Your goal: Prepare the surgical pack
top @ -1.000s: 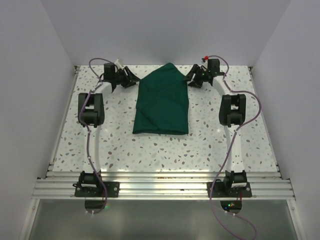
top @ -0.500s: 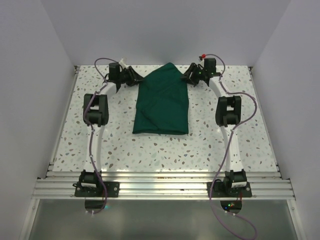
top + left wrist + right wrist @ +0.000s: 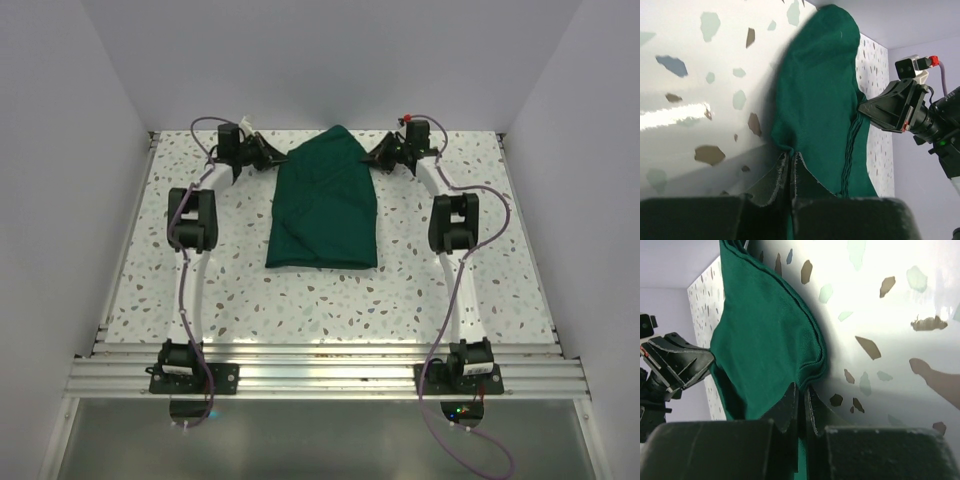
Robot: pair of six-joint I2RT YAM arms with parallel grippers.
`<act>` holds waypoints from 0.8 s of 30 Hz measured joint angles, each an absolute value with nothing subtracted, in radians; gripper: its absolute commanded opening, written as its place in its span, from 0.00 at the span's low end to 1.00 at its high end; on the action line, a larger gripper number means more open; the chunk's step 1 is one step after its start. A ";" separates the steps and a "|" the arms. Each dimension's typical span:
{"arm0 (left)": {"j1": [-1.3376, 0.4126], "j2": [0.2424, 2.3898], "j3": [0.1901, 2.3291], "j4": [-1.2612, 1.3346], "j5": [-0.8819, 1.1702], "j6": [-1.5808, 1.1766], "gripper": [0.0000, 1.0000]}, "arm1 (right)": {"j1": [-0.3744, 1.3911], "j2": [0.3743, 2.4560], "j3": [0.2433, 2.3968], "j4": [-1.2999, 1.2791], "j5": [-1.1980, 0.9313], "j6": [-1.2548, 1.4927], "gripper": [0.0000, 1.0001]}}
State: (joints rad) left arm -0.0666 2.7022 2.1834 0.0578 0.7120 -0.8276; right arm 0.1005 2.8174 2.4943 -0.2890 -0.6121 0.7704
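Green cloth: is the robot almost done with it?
Partly. The dark green fabric drape lies roughly folded on the speckled table. The left gripper and right gripper pinch its far end from either side, shut. The next fold looks not yet begun; the cloth lies flat.

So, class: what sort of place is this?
Probably a robotics lab test cell, not a real theatre: plain white walls enclose a speckled tabletop, and the left arm and right arm are bolted to an aluminium rail, flanking a green drape.

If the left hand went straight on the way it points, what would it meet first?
The surgical pack: the left hand is shut on its edge, with more green cloth directly ahead. Beyond that, probably the right hand.
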 measured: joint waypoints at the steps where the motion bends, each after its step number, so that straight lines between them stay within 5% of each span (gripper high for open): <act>1: -0.067 2.688 2.169 0.053 0.714 -0.828 0.00 | 0.101 2.806 2.474 -0.284 -0.617 0.775 0.00; 24: -0.067 2.054 1.570 -0.191 0.747 -0.561 0.00 | 0.120 2.182 1.925 -0.552 -0.724 0.625 0.00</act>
State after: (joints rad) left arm -0.0669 2.0537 1.5696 -0.1913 0.7471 -0.5613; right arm 0.1200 2.1822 1.9255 -0.5518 -0.7242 0.6250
